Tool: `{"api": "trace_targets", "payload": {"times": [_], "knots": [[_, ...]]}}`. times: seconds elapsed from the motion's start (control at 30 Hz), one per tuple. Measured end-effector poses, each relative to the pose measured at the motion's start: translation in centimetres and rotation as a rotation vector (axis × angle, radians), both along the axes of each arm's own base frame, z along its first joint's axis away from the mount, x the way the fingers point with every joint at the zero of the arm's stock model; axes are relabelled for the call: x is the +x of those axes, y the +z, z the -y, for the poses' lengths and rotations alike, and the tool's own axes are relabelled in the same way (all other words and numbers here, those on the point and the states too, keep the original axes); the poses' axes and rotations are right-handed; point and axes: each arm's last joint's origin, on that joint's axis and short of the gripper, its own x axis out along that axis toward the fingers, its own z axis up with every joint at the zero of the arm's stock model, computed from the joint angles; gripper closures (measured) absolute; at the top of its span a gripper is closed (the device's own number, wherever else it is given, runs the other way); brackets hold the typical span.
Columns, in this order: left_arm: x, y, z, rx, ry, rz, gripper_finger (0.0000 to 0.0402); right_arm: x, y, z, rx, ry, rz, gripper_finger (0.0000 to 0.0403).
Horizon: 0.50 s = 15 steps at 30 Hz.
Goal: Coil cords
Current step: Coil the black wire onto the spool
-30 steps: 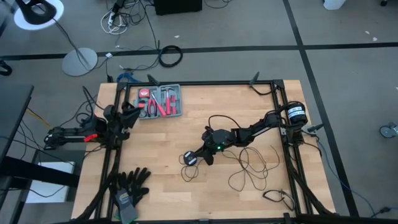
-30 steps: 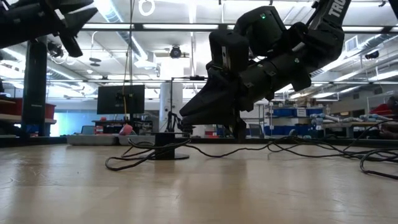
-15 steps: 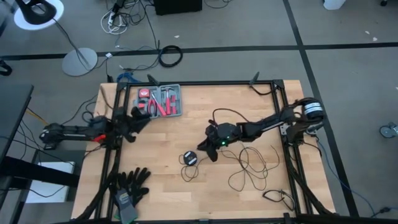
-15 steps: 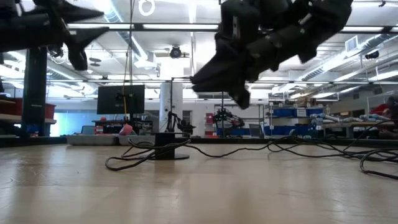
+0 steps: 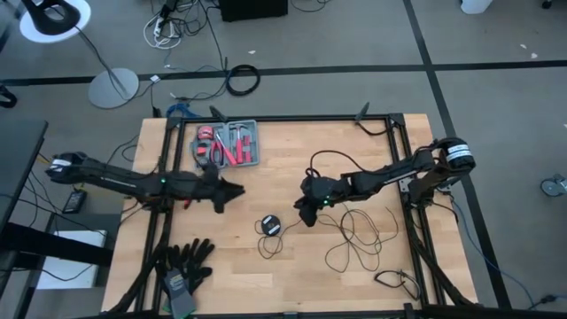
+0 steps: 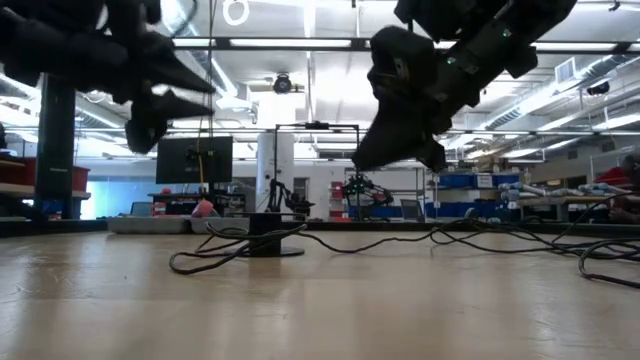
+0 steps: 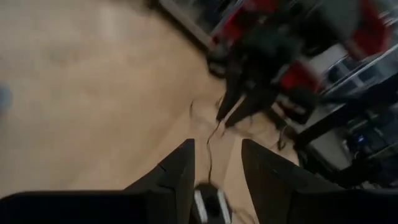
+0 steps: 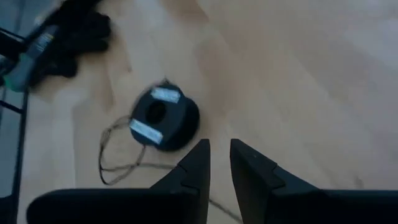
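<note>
Two dark arms reach over one wooden desk (image 5: 266,275), one from each side. The left tool (image 5: 232,189) hangs above the desk's left-middle, just below a single grey tray (image 5: 229,144) of red-handled tools; its two fingers (image 7: 177,171) stand apart with a clear gap between them and grip nothing, pointing across the wood toward the other arm. The right tool (image 5: 304,215) hovers near the desk's centre, just beside the puck; its two fingers (image 8: 198,165) are drawn close, with only a narrow slit left between them, and nothing shows in that slit. The cords (image 5: 354,235) lie loose on the desk: thin black wire in several slack loops spread over the right-middle of the surface, below the right arm, with one more small loop running toward one round black puck (image 5: 269,225) that sits flat on the wood near the centre, between the two tools and closer to the right one. In the right wrist view the puck (image 8: 164,117) shows two pale labels on its top, and a thin loop of wire trails from it. The low view shows the wire (image 6: 420,240) lying along the desk, with both arms raised above it. One pair of black gloves (image 5: 184,264) rests at the desk's lower left corner, well apart from the cords.
</note>
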Motion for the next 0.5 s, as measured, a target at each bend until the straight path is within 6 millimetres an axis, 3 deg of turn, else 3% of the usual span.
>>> {"api": "trace_targets", "payload": {"times": [0.33, 0.5], "knots": [[2.9, -2.9, 1.6, -0.179, -0.026, -0.213, 0.0266, 0.6, -3.2, -1.2, 0.16, -0.117, -0.095, 0.0331], [4.0, -4.0, 2.6, -0.197, -0.047, -0.291, 0.0266, 0.8, -3.5, -1.9, 0.193, -0.123, -0.085, 0.0316]]}}
